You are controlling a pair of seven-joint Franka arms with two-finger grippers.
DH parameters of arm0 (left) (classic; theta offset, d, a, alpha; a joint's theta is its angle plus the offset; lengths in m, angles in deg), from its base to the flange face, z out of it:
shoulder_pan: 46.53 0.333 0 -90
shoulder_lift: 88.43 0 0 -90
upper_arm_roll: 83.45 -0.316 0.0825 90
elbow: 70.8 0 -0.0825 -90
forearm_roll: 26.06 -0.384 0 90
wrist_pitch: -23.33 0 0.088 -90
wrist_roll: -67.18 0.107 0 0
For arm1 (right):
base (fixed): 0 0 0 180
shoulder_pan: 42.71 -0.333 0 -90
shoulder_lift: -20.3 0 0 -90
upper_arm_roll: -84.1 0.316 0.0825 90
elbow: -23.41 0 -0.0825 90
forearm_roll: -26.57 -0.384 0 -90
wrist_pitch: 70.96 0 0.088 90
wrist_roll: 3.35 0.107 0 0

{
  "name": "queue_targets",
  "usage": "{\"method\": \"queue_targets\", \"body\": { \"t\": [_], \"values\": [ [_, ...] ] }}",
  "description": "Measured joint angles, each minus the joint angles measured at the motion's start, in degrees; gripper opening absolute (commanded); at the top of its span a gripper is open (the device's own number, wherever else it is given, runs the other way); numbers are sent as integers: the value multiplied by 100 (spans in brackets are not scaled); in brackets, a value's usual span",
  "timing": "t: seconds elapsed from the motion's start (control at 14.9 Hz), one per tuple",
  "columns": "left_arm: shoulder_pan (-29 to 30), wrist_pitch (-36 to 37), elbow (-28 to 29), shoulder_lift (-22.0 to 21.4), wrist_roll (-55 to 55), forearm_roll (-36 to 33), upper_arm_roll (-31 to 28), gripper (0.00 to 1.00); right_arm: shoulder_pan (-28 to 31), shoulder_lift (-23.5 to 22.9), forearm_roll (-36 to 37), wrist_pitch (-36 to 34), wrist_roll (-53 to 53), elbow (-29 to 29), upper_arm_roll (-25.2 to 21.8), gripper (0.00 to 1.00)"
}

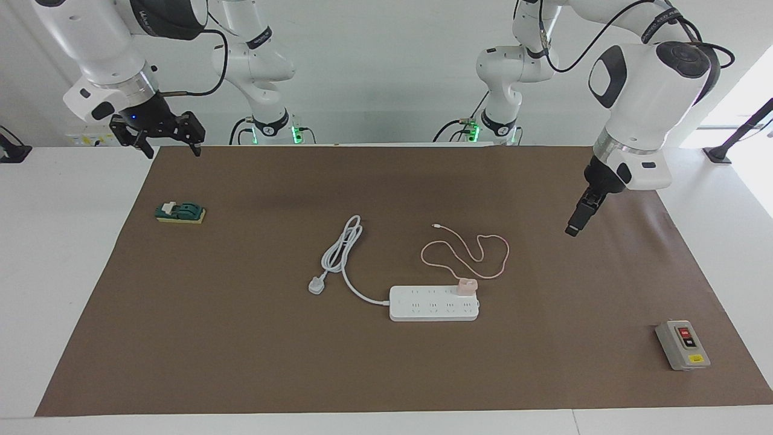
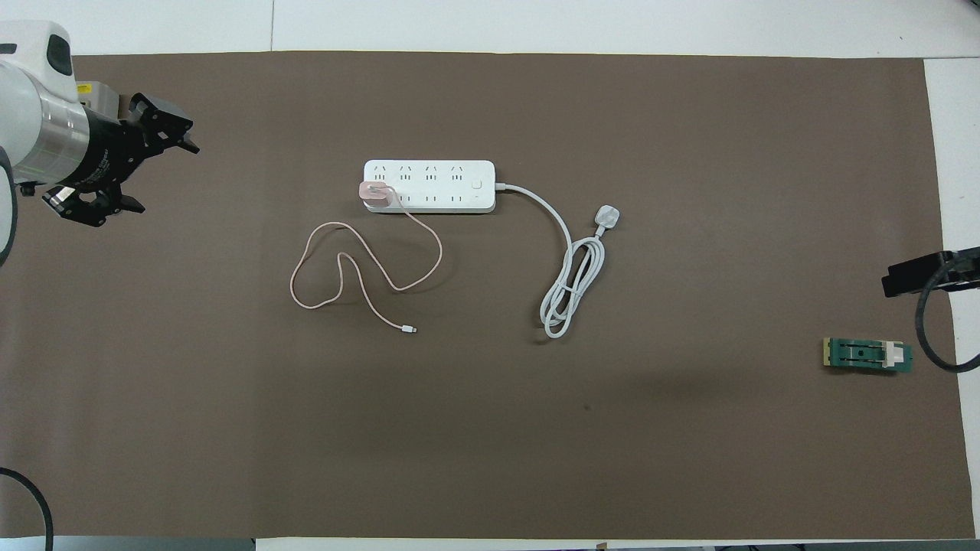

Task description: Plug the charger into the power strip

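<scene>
We logged the charger (image 1: 467,286) seated in the power strip (image 1: 433,304) at mid-table, on the strip's end toward the left arm's edge. Left gripper (image 1: 578,219) hung released over that edge's mat; right gripper (image 1: 163,140) hung released over the middle of the right arm's edge.

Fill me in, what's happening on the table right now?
Nothing is being handled. The charger already sits in the power strip, in the end socket toward the left arm's end of the table, with its cable looped on the mat nearer the robots. The left gripper hangs open over the mat, holding nothing. The right gripper waits open and empty above the mat's edge on its own side.
</scene>
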Motion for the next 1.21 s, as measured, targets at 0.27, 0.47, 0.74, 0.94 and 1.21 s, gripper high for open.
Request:
{"method": "queue_targets", "body": {
  "t": [0.27,0.47,0.74,0.94,1.21],
  "values": [
    [31,332,-9,-123,1509,3,-139,100,0,0,0,0,0,0,0,100],
    [166,792,-18,-502,2589,5,-260,100,0,0,0,0,0,0,0,100],
    [176,1919,-65,-1079,3575,4,-507,100,0,0,0,0,0,0,0,100],
    [154,2217,-114,-1088,3774,4,-495,100,0,0,0,0,0,0,0,100],
    [103,2247,-112,-1057,4135,5,-481,100,0,0,0,0,0,0,0,100]
  ]
}}
